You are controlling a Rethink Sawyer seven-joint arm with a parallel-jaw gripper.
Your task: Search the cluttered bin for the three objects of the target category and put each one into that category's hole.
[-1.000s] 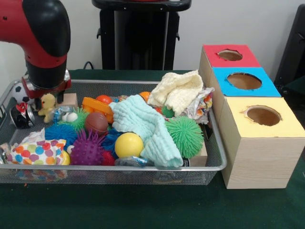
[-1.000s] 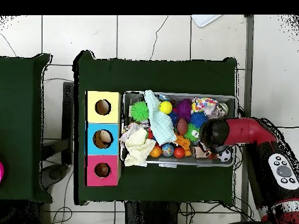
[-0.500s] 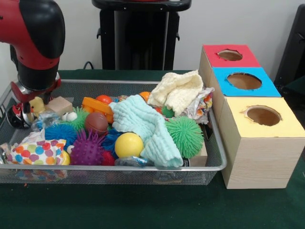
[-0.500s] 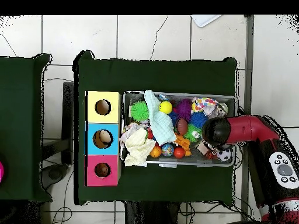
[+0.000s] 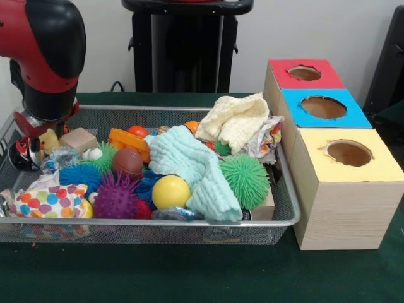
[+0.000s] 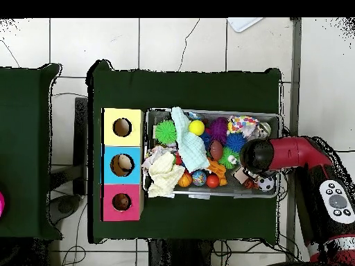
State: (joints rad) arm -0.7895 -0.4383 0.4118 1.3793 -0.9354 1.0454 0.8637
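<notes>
Jaws mostly hidden in both views under the red and black arm (image 5: 44, 57), but wide open; cannot tell whether holding anything. Down at the upper left of the front view, over the left end of the cluttered bin (image 5: 189, 222), beside a small yellow toy (image 5: 48, 140) and a wooden block (image 5: 79, 139). Seen from overhead as a black wrist (image 6: 255, 156) covering the bin's right end. Across the middle, a mint cloth (image 5: 189, 165), yellow ball (image 5: 170, 191) and green spiky ball (image 5: 245, 180). At right in front, the hole (image 5: 305, 72) ringed red, farthest box in a row of three. Only overhead: something inside the blue-ringed cut-out (image 6: 123, 165). Dark green surface (image 5: 189, 271) beneath.
</notes>
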